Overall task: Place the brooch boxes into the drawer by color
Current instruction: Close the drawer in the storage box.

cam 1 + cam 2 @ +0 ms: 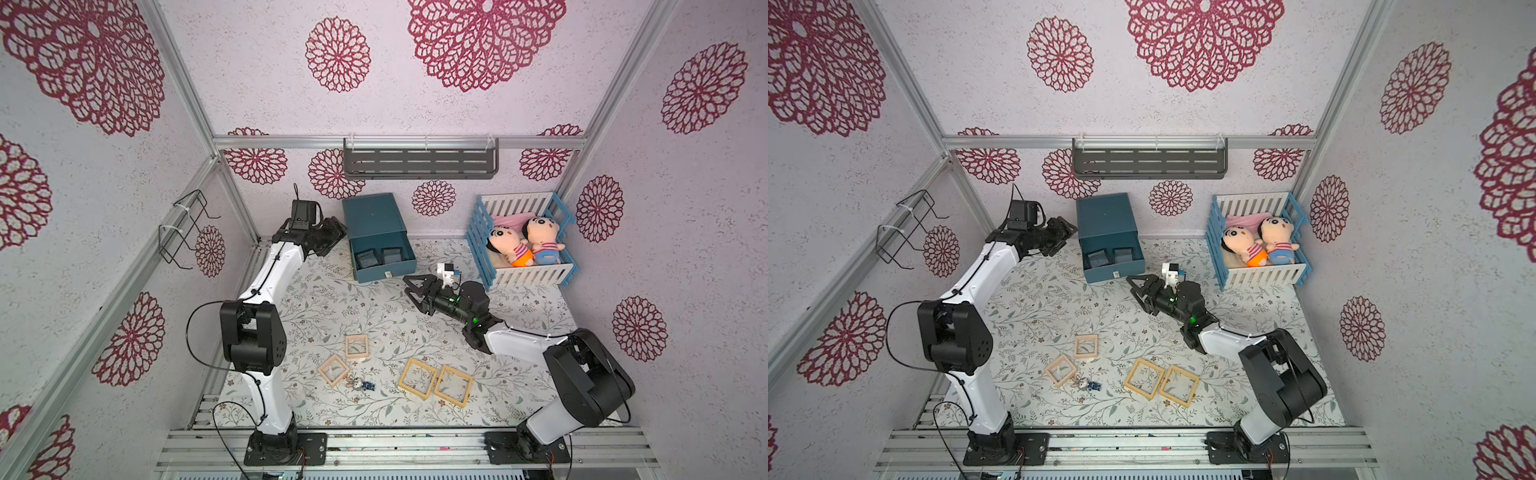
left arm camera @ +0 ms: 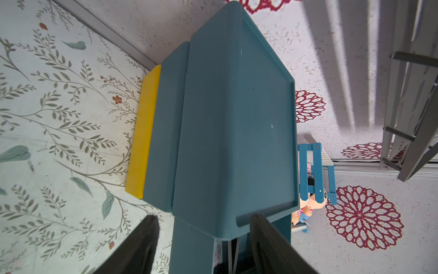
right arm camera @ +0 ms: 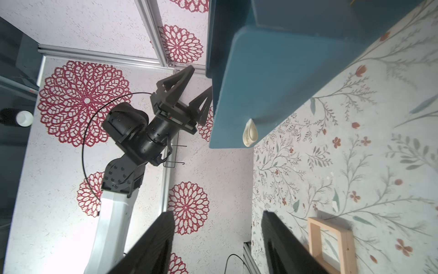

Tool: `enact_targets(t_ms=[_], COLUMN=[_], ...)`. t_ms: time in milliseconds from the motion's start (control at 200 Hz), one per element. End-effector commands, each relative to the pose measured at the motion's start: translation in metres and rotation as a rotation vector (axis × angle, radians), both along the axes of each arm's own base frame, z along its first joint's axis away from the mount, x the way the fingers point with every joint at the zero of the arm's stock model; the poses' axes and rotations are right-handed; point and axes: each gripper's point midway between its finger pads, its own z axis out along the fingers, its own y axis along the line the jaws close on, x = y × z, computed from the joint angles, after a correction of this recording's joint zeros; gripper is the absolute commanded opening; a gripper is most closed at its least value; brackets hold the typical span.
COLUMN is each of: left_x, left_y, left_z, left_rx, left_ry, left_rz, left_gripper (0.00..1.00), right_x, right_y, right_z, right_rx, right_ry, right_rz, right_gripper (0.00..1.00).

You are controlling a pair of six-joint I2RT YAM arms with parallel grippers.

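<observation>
Right gripper (image 1: 407, 286): hovered splayed, empty, near open drawer (image 1: 386, 270) holding two black brooch boxes (image 1: 368, 257); left gripper (image 1: 338, 237): open-jawed at chest (image 1: 372, 216) side; risked skewing chest if drawer shoved off-centre.

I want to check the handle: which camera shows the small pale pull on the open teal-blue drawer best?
The right wrist view: the small pale pull sits large and close on the teal-blue drawer's front. In both top views it is only a tiny speck. The left wrist view shows the chest's outside, not the pull.
</observation>
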Motion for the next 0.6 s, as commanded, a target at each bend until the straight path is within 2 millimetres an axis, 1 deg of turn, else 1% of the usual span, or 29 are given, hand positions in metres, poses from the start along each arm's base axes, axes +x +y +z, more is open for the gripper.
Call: enact_targets(t_ms=[0, 45, 95, 180, 270, 420, 550, 595], left_x=[0.016, 0.021, 0.025, 0.03, 0.031, 0.031, 0.029, 0.029], left_y=[-0.007, -0.007, -0.01, -0.013, -0.012, -0.011, -0.009, -0.009], left_z=[-0.002, -0.002, 0.0, -0.002, -0.011, -0.024, -0.031, -0.031], left_rx=[-0.034, -0.039, -0.049, -0.056, -0.051, -0.031, -0.013, -0.013], left_ry=[-0.027, -0.034, -0.047, -0.047, -0.028, 0.004, 0.019, 0.021], left_rz=[-0.048, -0.053, -0.063, -0.076, -0.074, -0.076, -0.073, -0.073], left_gripper=[0.67, 0.67, 0.68, 0.68, 0.67, 0.64, 0.58, 0.57], right_x=[-0.001, 0.0, 0.001, 0.002, 0.002, 0.005, 0.01, 0.012], right_y=[0.008, 0.011, 0.015, 0.019, 0.023, 0.03, 0.034, 0.035], right_z=[0.024, 0.024, 0.019, 0.013, 0.007, 0.003, 0.0, 0.0], right_rx=[0.085, 0.085, 0.081, 0.084, 0.094, 0.096, 0.099, 0.101], right_ry=[-0.057, -0.058, -0.049, -0.032, -0.015, -0.01, -0.006, -0.007], right_rz=[0.028, 0.035, 0.045, 0.056, 0.066, 0.074, 0.067, 0.064], right_gripper=[0.65, 0.65, 0.65, 0.64, 0.64, 0.63, 0.57, 0.55])
